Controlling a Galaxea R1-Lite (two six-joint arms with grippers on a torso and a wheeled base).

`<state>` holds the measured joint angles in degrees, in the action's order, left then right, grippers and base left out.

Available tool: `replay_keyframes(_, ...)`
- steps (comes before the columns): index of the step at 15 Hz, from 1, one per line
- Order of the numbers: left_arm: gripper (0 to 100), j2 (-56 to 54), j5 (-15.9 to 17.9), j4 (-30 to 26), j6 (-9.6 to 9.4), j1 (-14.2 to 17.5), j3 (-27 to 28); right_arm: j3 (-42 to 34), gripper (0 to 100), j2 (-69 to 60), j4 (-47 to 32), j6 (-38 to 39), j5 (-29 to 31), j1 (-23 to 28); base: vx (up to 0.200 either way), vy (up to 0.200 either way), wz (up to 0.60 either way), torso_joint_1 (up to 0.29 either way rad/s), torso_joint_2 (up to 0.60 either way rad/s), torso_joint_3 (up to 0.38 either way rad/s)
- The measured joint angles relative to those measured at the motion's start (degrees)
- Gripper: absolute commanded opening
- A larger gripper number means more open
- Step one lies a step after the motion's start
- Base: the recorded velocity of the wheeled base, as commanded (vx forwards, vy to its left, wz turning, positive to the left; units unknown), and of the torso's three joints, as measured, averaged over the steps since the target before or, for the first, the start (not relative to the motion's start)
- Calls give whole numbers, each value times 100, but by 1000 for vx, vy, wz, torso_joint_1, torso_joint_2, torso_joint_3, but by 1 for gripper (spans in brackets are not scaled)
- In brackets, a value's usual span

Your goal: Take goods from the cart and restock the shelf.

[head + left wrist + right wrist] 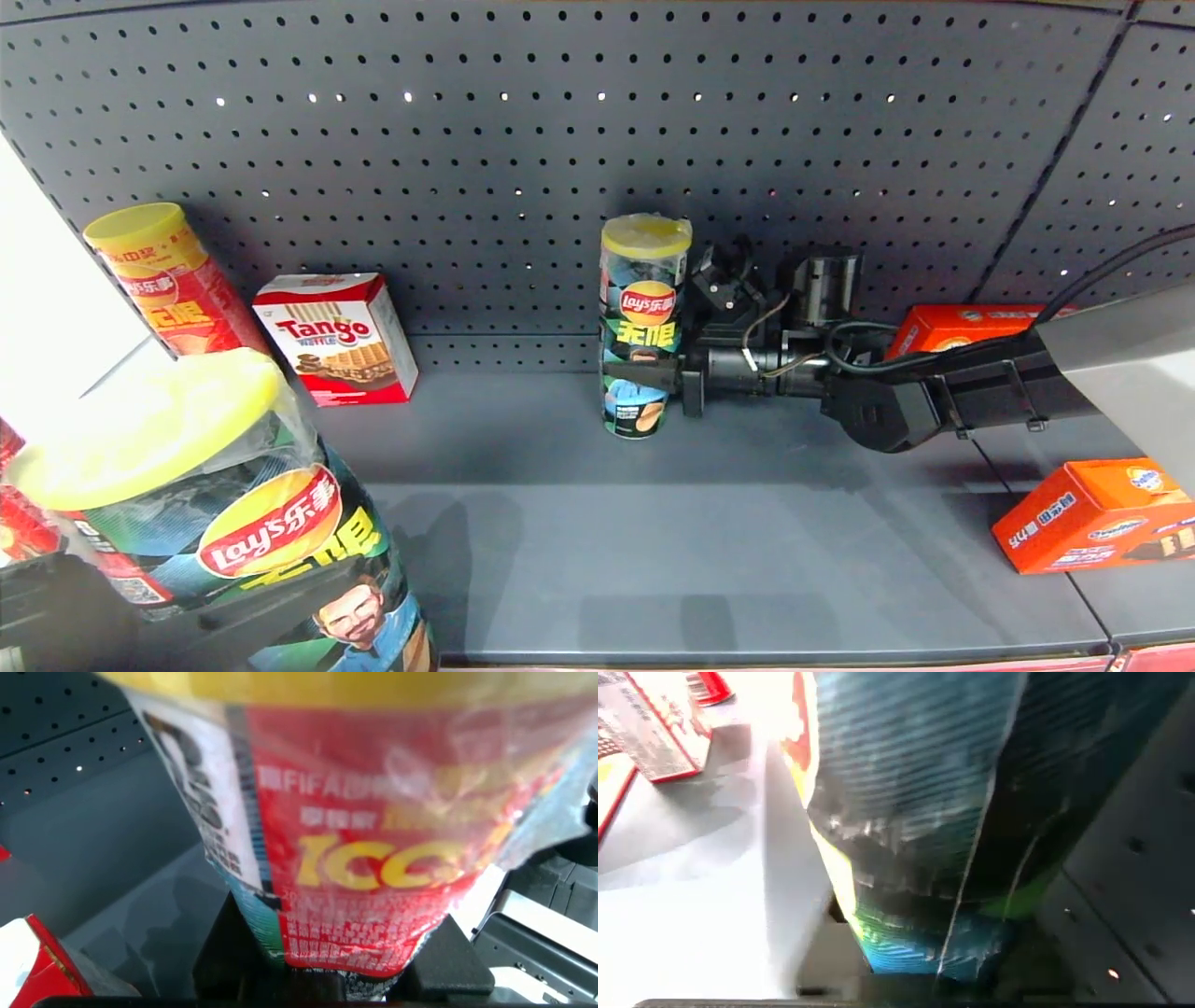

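At the far left, close to the camera, the left tool (341, 975) is clenched on the near chip can (233, 504). The can has a yellow lid and is wrapped in clear film. It leans with its lid toward the back left. In the left wrist view dark fingers (229, 952) press the can's lower part from both sides.

Behind it, a red chip can (173, 280) with a yellow lid stands tilted at the back left of the shelf (653, 541), close to the pegboard (560, 121). Just beside it on the right is a red-and-white wafer box (341, 338), standing upright and apart from the red can.

In the middle of the shelf, near the pegboard, the middle chip can (644, 308) stands upright on its base. The right tool (646, 375) comes in from the right and is closed on this can's lower half, with one dark finger crossing its front.

Further right, an orange box (962, 327) lies at the back, partly behind the right arm. A second orange box (1088, 516) lies nearer the front edge, well apart from the middle chip can.
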<state>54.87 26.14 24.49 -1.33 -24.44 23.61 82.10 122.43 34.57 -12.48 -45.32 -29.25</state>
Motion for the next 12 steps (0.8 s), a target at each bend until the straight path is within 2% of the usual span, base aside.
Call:
replay_keyframes(3, 0, 0, 2, 0, 2, 0, 17, -74, 0, -145, -9, 11, 20, -55, 0, 0, 0, 0, 0, 0)
replay_keyframes(6, 0, -7, 9, 2, 0, 0, 23, -457, 0, -578, 0, 4, 38, -140, 0, 0, 0, 0, 0, 0)
replay_keyframes(12, 0, -10, 16, 0, 2, -6, 77, -1930, 0, -1780, 379, -5, 217, -377, 0, 0, 0, 0, 0, 0)
